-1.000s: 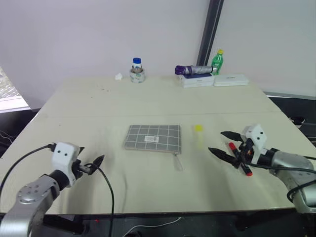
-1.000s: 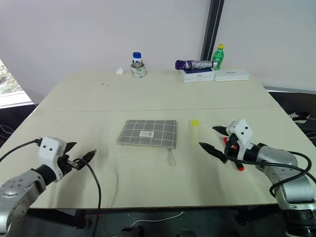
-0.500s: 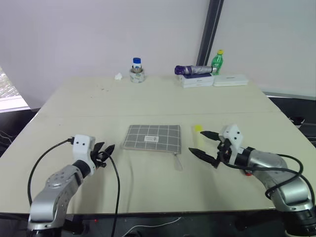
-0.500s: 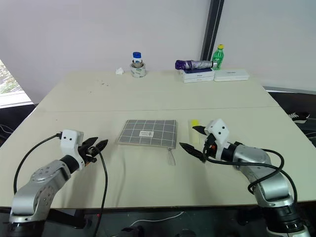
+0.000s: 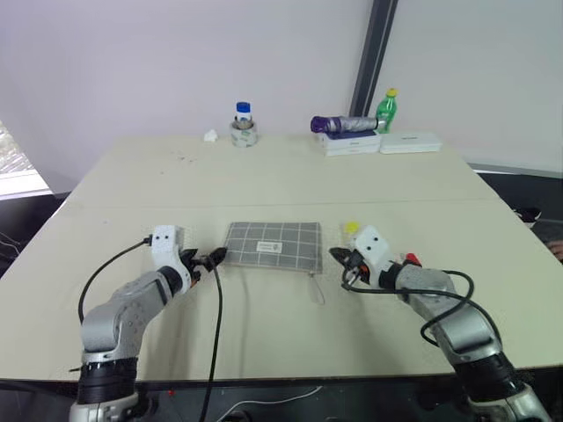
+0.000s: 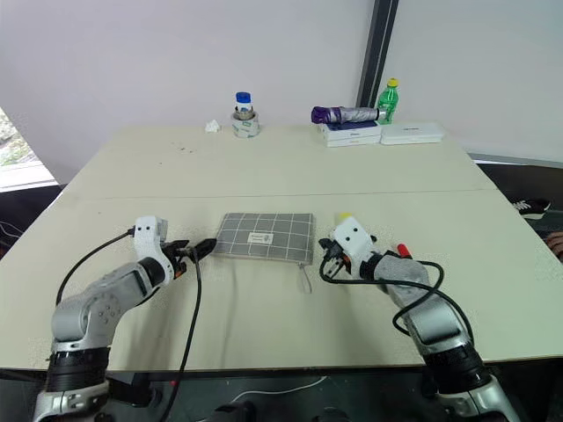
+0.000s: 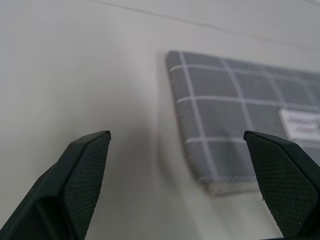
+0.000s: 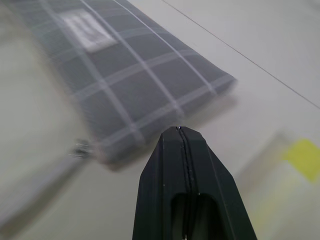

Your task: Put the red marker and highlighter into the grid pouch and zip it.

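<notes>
Grid pouch [image 5: 273, 245], a flat rectangle of grey woven fabric crossed by white lines, lies mid-table between both grippers. Just off its left end the left gripper [image 5: 214, 257] spreads its two black, fine-textured wedge fingers [image 7: 85, 170] wide, holding nothing. Near the pouch's right end, the right gripper [image 8: 183, 145] has its smooth black fingers pressed flat together, empty. Beside it lies the stubby pale-yellow highlighter [image 6: 344, 223] with its brighter cap; the slim red marker [image 6: 403, 251] rests behind the right wrist on the matte cream table [image 5: 264, 176].
</notes>
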Tool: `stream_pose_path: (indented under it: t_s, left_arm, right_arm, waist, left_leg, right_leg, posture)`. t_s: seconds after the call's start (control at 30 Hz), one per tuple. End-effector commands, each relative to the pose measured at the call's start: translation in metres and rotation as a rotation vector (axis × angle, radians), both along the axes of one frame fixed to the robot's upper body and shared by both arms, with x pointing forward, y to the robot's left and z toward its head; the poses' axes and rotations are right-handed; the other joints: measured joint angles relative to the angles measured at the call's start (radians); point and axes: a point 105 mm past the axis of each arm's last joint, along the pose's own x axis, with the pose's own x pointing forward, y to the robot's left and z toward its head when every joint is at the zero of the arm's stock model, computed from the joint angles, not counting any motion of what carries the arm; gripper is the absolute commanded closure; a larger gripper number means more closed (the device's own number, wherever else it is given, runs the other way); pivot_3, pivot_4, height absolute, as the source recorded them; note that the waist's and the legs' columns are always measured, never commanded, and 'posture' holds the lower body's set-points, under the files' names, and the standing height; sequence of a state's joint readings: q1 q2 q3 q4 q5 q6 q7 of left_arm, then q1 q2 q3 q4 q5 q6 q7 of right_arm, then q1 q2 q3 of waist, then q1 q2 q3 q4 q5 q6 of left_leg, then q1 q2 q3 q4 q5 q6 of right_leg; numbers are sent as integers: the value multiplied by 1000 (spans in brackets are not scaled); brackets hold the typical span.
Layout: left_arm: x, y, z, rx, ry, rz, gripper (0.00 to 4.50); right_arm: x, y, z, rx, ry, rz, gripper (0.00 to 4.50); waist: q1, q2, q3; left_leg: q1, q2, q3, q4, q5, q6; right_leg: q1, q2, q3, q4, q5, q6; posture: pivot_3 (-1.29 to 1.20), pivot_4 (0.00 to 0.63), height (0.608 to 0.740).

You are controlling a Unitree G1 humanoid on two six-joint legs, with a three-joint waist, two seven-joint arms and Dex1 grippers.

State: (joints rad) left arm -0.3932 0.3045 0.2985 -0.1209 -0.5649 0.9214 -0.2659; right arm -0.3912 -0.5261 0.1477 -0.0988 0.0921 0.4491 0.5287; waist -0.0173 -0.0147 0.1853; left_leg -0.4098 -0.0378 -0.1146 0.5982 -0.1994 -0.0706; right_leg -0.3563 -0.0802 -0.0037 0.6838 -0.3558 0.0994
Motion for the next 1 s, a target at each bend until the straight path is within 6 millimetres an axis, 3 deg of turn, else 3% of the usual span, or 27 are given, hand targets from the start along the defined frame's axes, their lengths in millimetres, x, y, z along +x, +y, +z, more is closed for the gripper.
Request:
stream_pose_path:
  t_s: [0.03,0.27,0.43,0.53,0.73,0.9,1.0]
  left_arm:
    - [5,-3,8,-49,20,-8,0]
    - [19,-7,1,-14,112,-12,0]
    - [24,-27,2,-67,211,-114,0]
    - [26,-32,-2,-12,266,-163,0]
    - [40,-10,11,343,14,-186,0]
    - [33,9,51,428,-274,-247,0]
    - [29,31,51,754,-410,-297,0]
  right_arm:
    - [13,2,9,-48,-63,-32,4486]
    - [25,13,2,-152,-72,-14,4486]
    - [32,18,-1,-189,-73,-14,4486]
    - [33,21,0,-206,-83,1,4486]
    - [32,22,2,-205,-91,6,4486]
    - [28,22,3,-194,-98,12,4486]
    - [27,23,5,-181,-103,12,4486]
  waist:
    - [0,0,0]
    - [-1,0,0]
    - [2,0,0]
    - [1,0,0]
    - [-5,0,0]
    - [-5,0,0]
    - [-5,0,0]
  left_leg:
    - [0,0,0,0,0,0]
    - [0,0,0,0,1,-1]
    - [0,-1,0,0,1,-2]
    - [0,-1,0,1,2,-3]
    - [0,-1,0,0,4,-6]
    - [0,0,0,-2,4,-7]
    - [0,0,0,-2,4,-6]
  right_leg:
    - [0,0,0,0,0,0]
    - [0,0,0,0,0,0]
    - [0,0,0,1,0,0]
    - [0,0,0,1,0,0]
    - [0,0,0,1,0,0]
    - [-2,1,0,0,0,0]
    - [-2,1,0,0,0,0]
  posture:
    - [0,150,737]
    - [0,150,737]
    - [0,150,737]
    - [0,150,737]
    - [0,150,737]
    - [0,150,737]
    - [0,150,737]
